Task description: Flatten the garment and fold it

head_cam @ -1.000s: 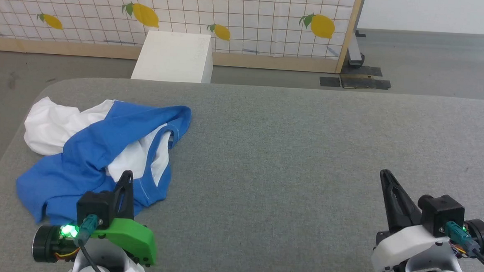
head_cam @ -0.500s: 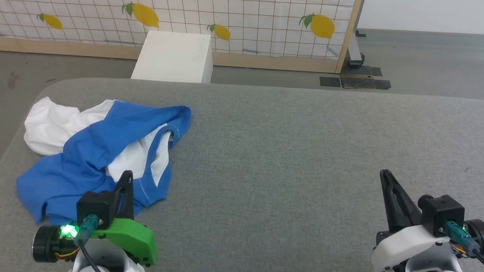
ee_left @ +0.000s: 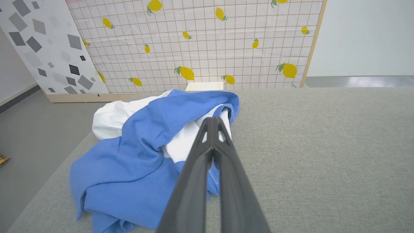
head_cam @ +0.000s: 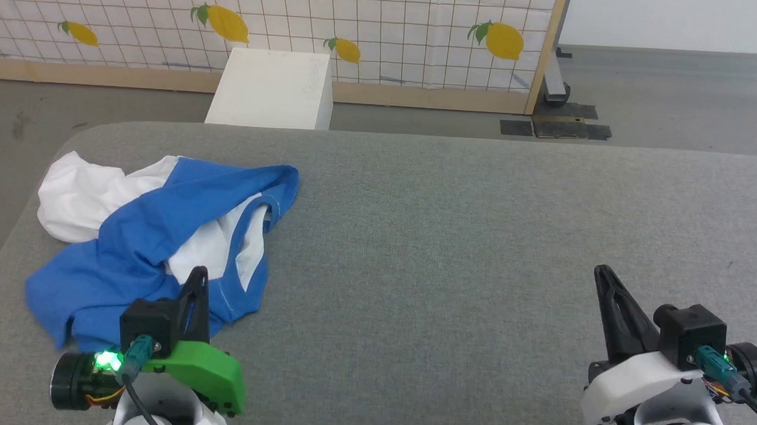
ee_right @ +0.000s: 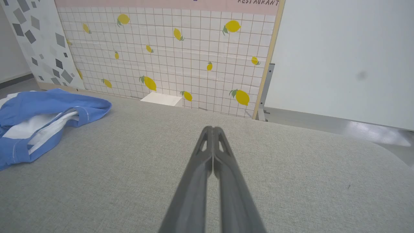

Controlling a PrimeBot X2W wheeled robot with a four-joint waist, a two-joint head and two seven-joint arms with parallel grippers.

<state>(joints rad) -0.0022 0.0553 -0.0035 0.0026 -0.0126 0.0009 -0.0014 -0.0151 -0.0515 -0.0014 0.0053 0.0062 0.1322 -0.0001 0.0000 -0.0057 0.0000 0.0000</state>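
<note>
Shows no change from a second ago. Leaves the garment (head_cam: pixel 150 239) crumpled at the far left of the table (head_cam: pixel 448 242), not yet flattened. Keeps left gripper (head_cam: pixel 201 274) fully closed and empty over its near edge, right gripper (head_cam: pixel 602 272) closed and empty, well apart at near right. Means no start yet.

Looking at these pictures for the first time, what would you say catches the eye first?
The crumpled blue and white garment stands out, heaped on the left part of the grey table. Behind the table a lemon-printed panel draws the eye, with a white box before it. Near the camera, the left hand points at the garment and the right hand sits over bare table, both shut.
</note>
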